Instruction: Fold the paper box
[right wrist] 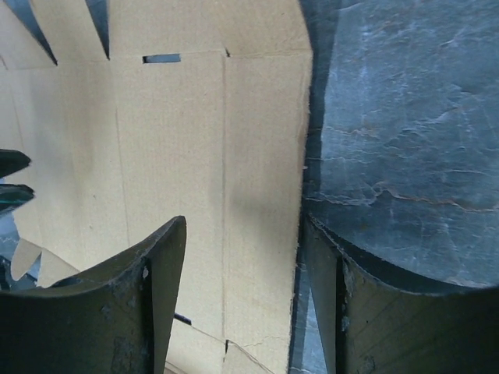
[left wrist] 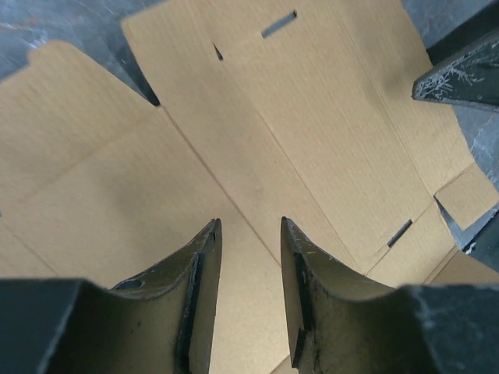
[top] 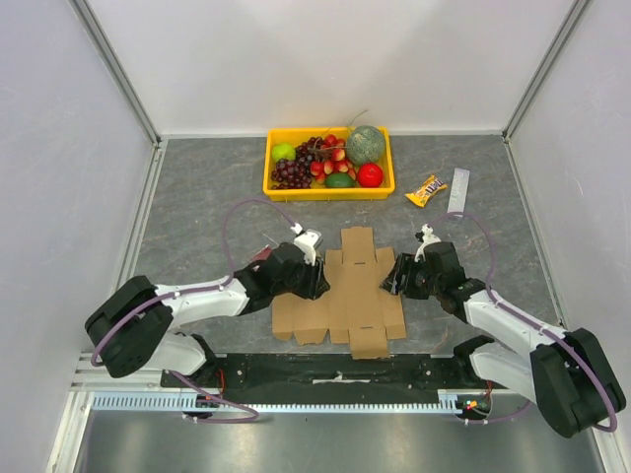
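Lying flat is the ribbed, slotted paper box (top: 347,296).

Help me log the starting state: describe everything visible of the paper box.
The paper box is a plain brown cardboard die-cut sheet, unfolded and flat on the grey table, with creases, slots, flaps and tabs. The left gripper hangs over its left side with jaws apart; the open jaws of the right gripper straddle its right edge.

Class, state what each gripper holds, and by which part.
Nothing is held: the left gripper gapes above the paper box; the right gripper straddles its right edge, open.
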### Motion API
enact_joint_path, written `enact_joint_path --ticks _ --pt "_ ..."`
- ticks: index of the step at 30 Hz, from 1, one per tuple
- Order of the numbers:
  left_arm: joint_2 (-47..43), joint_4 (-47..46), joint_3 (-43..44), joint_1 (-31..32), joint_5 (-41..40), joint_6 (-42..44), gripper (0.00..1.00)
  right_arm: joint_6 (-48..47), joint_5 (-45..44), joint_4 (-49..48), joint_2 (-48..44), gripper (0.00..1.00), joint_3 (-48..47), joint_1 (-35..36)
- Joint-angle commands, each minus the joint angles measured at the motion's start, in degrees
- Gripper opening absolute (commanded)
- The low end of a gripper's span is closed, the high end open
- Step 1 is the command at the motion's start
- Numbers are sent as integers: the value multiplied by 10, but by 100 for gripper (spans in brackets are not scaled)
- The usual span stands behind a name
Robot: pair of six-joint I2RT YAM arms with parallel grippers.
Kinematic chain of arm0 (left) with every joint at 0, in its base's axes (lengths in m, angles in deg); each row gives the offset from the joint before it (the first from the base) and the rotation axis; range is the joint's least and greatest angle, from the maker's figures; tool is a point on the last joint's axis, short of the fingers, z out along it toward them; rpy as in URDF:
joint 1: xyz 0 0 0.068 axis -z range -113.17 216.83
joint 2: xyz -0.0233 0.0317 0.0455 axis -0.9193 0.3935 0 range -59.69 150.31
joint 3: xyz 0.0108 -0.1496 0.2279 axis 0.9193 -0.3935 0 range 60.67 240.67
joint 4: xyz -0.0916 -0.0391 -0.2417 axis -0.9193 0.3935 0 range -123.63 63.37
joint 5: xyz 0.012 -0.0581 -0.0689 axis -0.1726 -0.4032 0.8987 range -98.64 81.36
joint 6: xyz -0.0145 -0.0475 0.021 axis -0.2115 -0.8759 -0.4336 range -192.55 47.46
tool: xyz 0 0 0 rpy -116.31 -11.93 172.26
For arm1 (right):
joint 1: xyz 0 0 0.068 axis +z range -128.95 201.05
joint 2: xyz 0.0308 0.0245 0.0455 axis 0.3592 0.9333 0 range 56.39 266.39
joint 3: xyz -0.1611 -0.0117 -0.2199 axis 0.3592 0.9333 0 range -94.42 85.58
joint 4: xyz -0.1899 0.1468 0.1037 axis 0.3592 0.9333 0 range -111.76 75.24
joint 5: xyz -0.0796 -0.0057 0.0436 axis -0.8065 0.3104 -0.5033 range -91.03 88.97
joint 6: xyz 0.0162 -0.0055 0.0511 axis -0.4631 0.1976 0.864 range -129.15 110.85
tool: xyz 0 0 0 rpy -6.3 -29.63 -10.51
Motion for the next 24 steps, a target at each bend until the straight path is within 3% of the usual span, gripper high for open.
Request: enact_joint_path --ticks 1,12,24 --pt "15 15 7 29 -23 -39 41 -4 29 30 19 68 25 -2" --pt "82 22 33 61 -54 -54 39 -21 66 21 38 56 19 -2" --pt "98 25 37 68 -66 -71 32 -16 77 21 -37 43 17 -2"
